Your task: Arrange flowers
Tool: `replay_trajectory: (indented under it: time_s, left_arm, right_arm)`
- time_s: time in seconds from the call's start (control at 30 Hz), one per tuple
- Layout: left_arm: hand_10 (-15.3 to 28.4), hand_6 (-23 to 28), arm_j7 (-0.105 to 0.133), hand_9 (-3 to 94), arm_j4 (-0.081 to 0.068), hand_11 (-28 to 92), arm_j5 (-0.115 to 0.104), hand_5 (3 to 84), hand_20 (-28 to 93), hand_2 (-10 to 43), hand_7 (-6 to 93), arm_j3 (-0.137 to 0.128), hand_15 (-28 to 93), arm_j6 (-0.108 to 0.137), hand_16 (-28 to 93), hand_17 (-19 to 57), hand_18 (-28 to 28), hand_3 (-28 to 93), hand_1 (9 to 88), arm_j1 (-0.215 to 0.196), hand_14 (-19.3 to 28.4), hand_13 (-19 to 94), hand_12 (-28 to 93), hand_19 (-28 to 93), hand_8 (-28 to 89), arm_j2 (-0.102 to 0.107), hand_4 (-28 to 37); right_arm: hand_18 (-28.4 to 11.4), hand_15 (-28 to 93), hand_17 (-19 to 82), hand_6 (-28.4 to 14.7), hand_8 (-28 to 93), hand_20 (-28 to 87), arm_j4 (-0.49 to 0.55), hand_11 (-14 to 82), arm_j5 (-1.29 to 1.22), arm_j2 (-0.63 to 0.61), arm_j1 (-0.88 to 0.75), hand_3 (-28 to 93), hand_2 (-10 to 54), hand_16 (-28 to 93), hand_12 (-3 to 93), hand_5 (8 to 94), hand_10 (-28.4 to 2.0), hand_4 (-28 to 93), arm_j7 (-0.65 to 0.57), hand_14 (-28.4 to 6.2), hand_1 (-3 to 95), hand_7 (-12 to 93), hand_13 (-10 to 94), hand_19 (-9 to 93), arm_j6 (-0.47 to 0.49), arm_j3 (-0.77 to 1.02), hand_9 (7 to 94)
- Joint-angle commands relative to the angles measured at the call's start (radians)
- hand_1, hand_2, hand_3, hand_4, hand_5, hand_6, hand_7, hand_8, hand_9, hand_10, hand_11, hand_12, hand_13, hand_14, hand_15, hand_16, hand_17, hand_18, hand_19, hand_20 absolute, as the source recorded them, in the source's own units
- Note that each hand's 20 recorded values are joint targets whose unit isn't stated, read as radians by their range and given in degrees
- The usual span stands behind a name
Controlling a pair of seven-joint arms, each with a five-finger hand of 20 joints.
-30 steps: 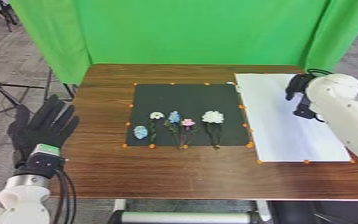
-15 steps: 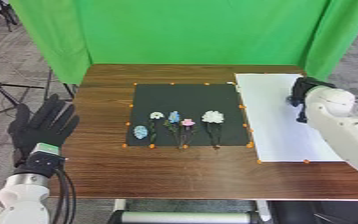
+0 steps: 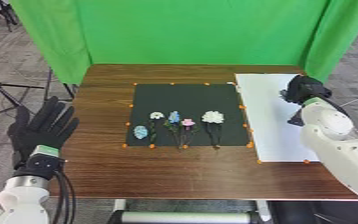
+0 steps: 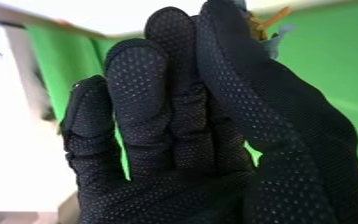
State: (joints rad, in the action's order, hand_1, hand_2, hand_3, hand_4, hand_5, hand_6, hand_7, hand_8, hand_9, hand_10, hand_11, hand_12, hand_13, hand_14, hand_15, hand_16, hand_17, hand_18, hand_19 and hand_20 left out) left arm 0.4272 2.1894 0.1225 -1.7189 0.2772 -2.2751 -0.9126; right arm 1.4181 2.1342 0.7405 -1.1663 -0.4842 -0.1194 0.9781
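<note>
The right hand (image 3: 307, 89) is over the worktop's far right corner area, thumb and fingers together on a small tan and grey-blue piece (image 4: 263, 25).
That piece (too little of it shows to name it) juts out beside the thumb's tip, above the far right part of the white sheet (image 3: 278, 135); the left hand (image 3: 42, 127), fingers straight and apart, is just off the worktop's left edge. On the black mat (image 3: 184, 96), toward its near edge, lie from left to right a blue flower head (image 3: 140, 132), a small white flower (image 3: 156, 115), a blue flower (image 3: 174, 117), a pink flower (image 3: 188, 122) and a larger white flower (image 3: 213, 117).
</note>
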Motion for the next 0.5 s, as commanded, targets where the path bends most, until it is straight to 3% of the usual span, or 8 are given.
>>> replay_trajectory:
  time_s: [0.03, 0.27, 0.5]
  left_arm:
    - [13.1, 6.8, -0.002, 28.7, 0.012, 22, 0.008, 38.3, 9, 8.6, 14.2, -0.02, 34, -0.01, -8, -5.5, 12.1, 70, 26.7, -0.029, 13.3, 19, 9, 27, -9, -0.013, -28.3]
    - [13.2, 6.7, 0.0, 28.7, 0.01, 22, 0.012, 38.2, 9, 8.6, 14.1, -0.024, 34, -0.007, -8, -5.5, 12.2, 70, 26.7, -0.027, 13.3, 19, 9, 27, -9, -0.011, -28.3]
    - [13.1, 6.7, -0.008, 28.7, 0.011, 22, 0.014, 38.3, 10, 8.7, 14.1, -0.03, 34, -0.005, -8, -5.5, 12.2, 70, 26.7, -0.03, 13.3, 19, 9, 27, -9, -0.013, -28.3]
  right_arm:
    - [-21.6, 54, 34, 0.7, 8, 41, 0.29, 21.6, 0.016, -0.063, -0.16, 72, -9.5, 42, 51.3, 70.1, -7.9, -28, 0.024, -5.7, 58.3, 48, 71, 80, 0.086, 0.101, 82.1]
    - [-21.8, 55, 34, 0.5, 9, 41, 0.469, 21.0, 0.013, -0.091, -0.281, 73, -9.5, 42, 51.1, 69.7, -8.4, -28, 0.086, -6.0, 58.3, 47, 70, 81, 0.221, 0.114, 81.9]
    - [-22.1, 54, 34, 0.5, 10, 40, 0.546, 20.7, 0.017, -0.069, -0.332, 72, -9.5, 42, 50.6, 69.4, -8.4, -28, 0.096, -6.1, 58.4, 47, 70, 81, 0.244, 0.11, 81.7]
